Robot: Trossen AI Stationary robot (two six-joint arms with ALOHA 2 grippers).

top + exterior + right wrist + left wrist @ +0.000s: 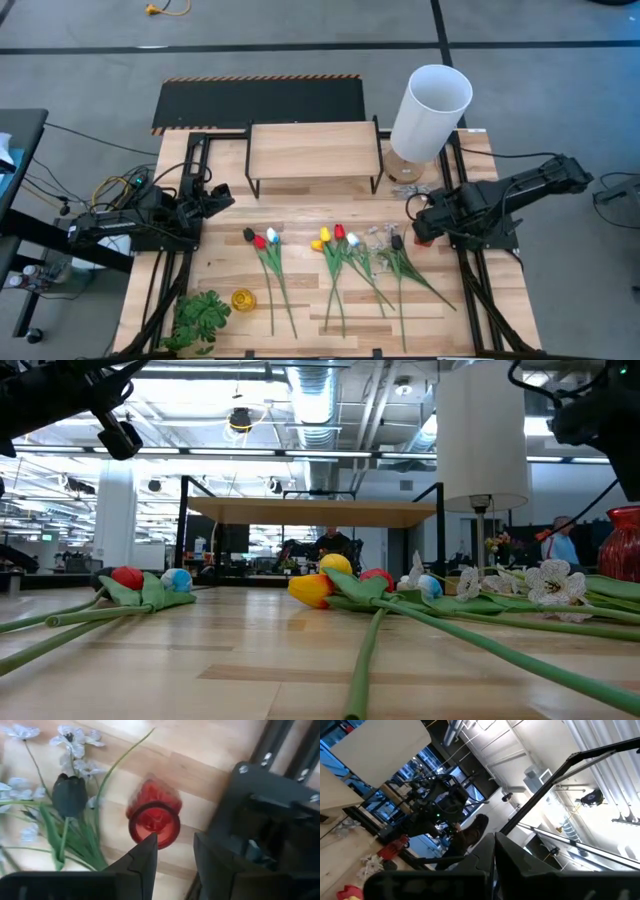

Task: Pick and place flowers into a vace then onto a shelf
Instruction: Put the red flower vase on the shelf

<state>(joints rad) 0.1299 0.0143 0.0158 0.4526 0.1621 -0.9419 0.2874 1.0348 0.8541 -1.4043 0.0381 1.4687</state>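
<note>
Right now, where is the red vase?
High view: the red vase stands at the table's right side, under the right tool, beside the dark tulip.

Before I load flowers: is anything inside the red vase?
Looking down the red vase in the right wrist view, no stem shows inside. The right gripper covers the mouth's near edge, and the bottom can't be made out.

Light-wood table carries shelf at back, white cylinder beside it, red vase right. Flowers lie flat mid-table — leafy sprig, yellow ring front-left.
</note>
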